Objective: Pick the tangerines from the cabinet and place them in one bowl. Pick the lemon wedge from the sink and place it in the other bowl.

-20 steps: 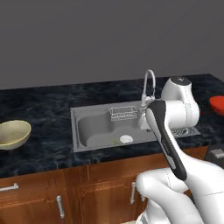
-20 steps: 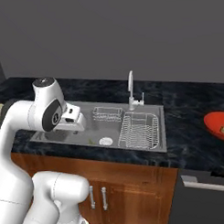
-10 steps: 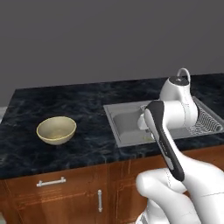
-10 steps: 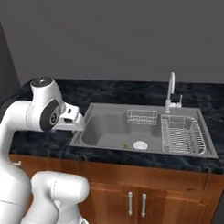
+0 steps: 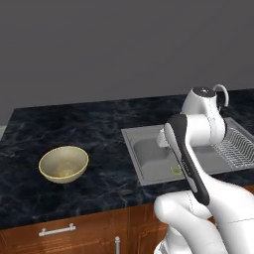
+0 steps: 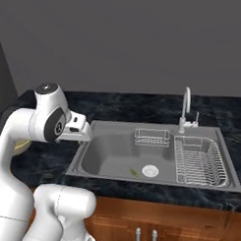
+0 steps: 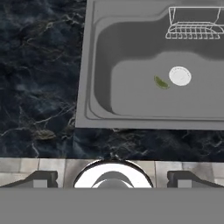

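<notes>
While the end effector [image 7: 112, 178] gapes empty, the lemon wedge [image 7: 161, 82] lies well ahead.

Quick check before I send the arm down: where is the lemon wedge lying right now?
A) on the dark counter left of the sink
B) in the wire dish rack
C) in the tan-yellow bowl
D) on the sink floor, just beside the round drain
D: the lemon wedge lies on the floor of the sink, close beside the drain and apart from it.
</notes>
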Robot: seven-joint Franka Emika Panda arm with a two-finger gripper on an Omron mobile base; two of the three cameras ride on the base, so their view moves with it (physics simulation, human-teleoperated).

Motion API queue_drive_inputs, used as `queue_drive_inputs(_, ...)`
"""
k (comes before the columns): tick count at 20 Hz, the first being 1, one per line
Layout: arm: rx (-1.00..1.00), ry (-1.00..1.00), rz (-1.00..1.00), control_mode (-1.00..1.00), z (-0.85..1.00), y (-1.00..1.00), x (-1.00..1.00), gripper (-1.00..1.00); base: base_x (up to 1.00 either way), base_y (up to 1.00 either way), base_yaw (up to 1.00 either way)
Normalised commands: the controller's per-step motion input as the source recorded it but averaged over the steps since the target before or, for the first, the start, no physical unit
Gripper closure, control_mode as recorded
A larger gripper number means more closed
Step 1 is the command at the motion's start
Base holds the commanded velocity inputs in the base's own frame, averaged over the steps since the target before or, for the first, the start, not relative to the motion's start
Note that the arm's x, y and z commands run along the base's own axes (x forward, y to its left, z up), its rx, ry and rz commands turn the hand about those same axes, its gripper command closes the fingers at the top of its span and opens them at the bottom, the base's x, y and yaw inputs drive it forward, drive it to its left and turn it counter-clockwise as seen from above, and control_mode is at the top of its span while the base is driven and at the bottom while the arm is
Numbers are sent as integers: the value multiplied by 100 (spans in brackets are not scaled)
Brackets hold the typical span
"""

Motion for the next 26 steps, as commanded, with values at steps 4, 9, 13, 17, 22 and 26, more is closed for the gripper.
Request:
queue_drive_inputs(4, 0, 0, 0, 100, 0, 0, 0, -100, 48, 0, 0)
queue_drive_inputs(9, 0, 0, 0, 100, 0, 0, 0, -100, 33, 0, 0)
queue_drive_inputs(13, 0, 0, 0, 100, 0, 0, 0, -100, 13, 0, 0)
queue_drive_inputs(17, 0, 0, 0, 100, 0, 0, 0, -100, 0, 0, 0)
queue_drive_inputs(22, 0, 0, 0, -100, 0, 0, 14, -100, 0, 0, 0)
queue_drive_inputs(26, 0, 0, 0, -100, 0, -19, 63, -100, 0, 0, 0)
